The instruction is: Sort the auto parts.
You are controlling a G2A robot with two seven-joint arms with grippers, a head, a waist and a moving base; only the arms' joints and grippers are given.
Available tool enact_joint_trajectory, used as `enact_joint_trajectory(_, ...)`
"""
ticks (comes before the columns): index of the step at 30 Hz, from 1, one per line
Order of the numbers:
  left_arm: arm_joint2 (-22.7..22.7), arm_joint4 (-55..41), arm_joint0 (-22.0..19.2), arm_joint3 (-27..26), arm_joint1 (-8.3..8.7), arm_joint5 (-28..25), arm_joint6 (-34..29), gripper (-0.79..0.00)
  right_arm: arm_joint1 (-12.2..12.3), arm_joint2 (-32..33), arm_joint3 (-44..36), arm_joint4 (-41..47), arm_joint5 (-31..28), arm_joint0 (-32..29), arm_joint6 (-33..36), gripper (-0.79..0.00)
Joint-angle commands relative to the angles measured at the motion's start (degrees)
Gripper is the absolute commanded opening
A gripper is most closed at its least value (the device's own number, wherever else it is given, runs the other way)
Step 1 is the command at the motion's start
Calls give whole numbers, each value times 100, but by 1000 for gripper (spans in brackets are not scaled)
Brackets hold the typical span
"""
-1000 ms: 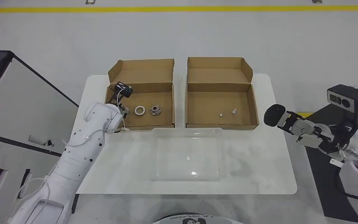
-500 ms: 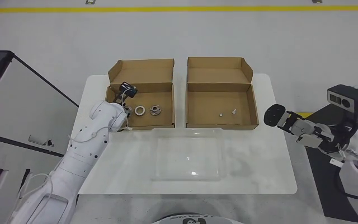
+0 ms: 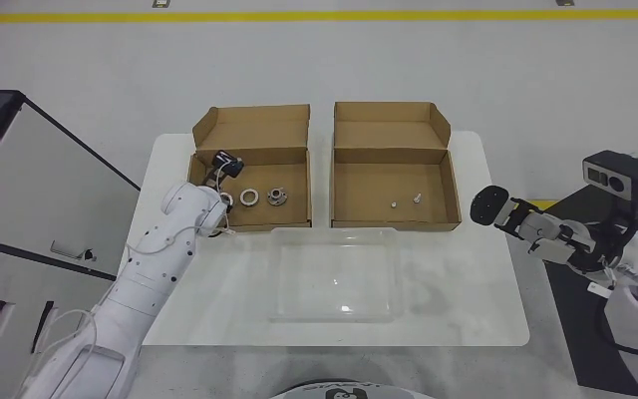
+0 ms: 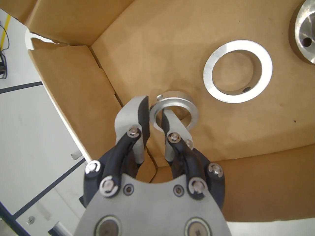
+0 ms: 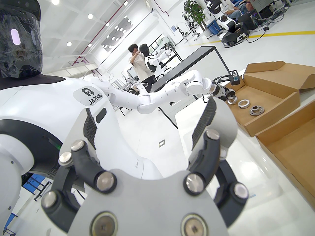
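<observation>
My left gripper (image 4: 155, 114) is inside the left box (image 4: 172, 37), near a corner. It is open around the wall of a small ring (image 4: 177, 101), one finger outside and the other through the hole. I cannot tell whether that ring rests on the cardboard floor or hangs just above it. Beside it a larger ring (image 4: 264, 71) lies flat on the floor. Past that is a flange (image 4: 305, 33), cut off at the edge of my wrist view. The right box (image 3: 389, 155) holds two pale bits (image 3: 395, 202) close together, too small to identify. Both boxes sit side by side on the white counter (image 3: 469, 299) with their lids folded back. In front of them is a clear tray (image 3: 339, 284), hard to make out against the white. My right gripper (image 3: 490, 206) hovers at the counter's right edge beside the right box, fingers spread wide.
</observation>
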Motion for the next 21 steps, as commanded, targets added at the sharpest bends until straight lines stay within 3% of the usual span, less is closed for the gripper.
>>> enact_joint_trajectory(1, -38, 1, 22, -64, -1, 3, -18, 0, 0, 0, 0, 0, 0, 0, 0, 0)
enact_joint_trajectory(9, -344, -29, 197, -683, 30, -3, -127, 0, 0, 0, 0, 0, 0, 0, 0, 0)
enact_joint_trajectory(15, -869, -329, 586, -1702, 105, -136, 64, 0, 0, 0, 0, 0, 0, 0, 0, 0)
enact_joint_trajectory(21, -1559, -1289, 1196, -2835, 176, -436, 374, 0, 0, 0, 0, 0, 0, 0, 0, 0)
